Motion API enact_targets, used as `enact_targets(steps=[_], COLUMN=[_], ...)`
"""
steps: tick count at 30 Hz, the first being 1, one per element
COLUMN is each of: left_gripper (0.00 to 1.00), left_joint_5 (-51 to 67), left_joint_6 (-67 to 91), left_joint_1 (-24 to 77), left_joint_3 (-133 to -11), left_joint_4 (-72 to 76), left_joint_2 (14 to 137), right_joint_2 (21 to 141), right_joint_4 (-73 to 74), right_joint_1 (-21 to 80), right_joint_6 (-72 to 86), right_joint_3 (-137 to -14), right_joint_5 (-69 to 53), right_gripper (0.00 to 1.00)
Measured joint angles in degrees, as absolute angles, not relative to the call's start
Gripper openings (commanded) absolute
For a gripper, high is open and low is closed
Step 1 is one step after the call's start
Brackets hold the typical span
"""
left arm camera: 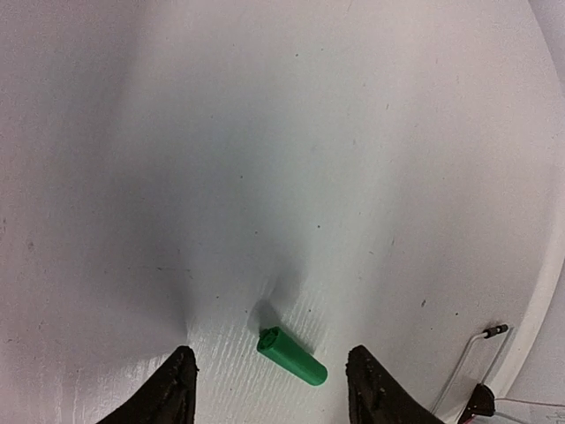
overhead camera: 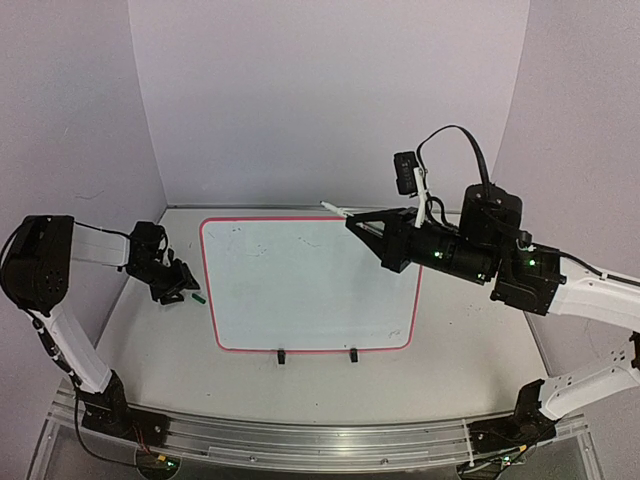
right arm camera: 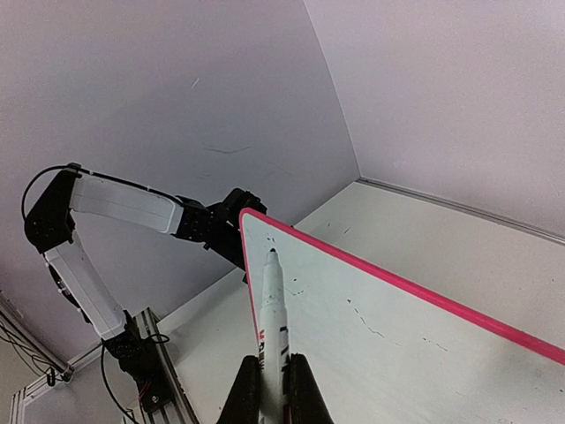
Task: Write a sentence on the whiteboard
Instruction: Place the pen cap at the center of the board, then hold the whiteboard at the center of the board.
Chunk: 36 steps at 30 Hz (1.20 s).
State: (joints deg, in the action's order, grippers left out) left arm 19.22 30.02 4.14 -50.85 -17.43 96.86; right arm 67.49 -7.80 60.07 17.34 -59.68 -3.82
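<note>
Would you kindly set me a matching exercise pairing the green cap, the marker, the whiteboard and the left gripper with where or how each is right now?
Things:
1. green cap
2. marker
3. whiteboard
4. left gripper

States:
A. clamped in the right gripper
B. lying loose on the table
C. open, holding nothing
D. flat on the table, with a red-pink frame

Pairs: 1-B, 2-A, 3-D, 4-C
</note>
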Motion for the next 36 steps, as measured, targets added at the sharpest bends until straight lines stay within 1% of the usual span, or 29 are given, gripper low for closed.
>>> enact_targets(steps=[2,6,8,10,16,19,23,25,32,36], left_gripper=[0.66,0.80,0.85,0.88,0.90,0.90,0.89,0.90,0.91,0.91], left_joint_5=[18.44,16.34,15.45,14.75,13.80,15.93,22.17,27.10,40.84,49.28], left_joint_6=[30.07,29.77,29.61,29.26,26.48,23.18,18.44,16.65,14.30,13.69], left_joint_1=[4.09,3.99,3.79,3.69,3.62,3.55,3.42,3.42,3.42,3.42], left_joint_3=[-50.85,-50.85,-50.88,-51.03,-55.79,-59.37,-60.38,-60.17,-54.62,-53.42], left_joint_4=[-17.84,-18.90,-20.25,-21.37,-28.30,-30.60,-30.32,-29.55,-22.47,-18.60], left_joint_2=[95.85,92.39,89.64,86.83,79.51,75.99,70.72,68.61,58.26,56.12], right_joint_2=[67.47,67.25,66.98,66.62,65.73,65.71,65.71,65.71,65.77,66.16], right_joint_4=[-7.66,-7.60,-7.60,-7.61,-7.64,-7.64,-7.66,-7.70,-7.78,-8.16], right_joint_1=[60.18,60.39,60.54,60.60,60.71,60.75,60.80,60.80,60.82,60.82], right_joint_6=[17.33,16.91,16.68,16.54,16.51,16.51,16.51,16.51,16.31,15.98], right_joint_3=[-59.68,-59.67,-59.62,-59.48,-59.24,-59.22,-59.20,-59.11,-58.92,-58.92], right_joint_5=[-3.81,-3.86,-3.90,-3.88,-4.03,-4.46,-5.48,-6.19,-9.60,-11.18], right_gripper=[0.00,0.00,0.00,0.00,0.00,0.00,0.00,0.00,0.00,0.00])
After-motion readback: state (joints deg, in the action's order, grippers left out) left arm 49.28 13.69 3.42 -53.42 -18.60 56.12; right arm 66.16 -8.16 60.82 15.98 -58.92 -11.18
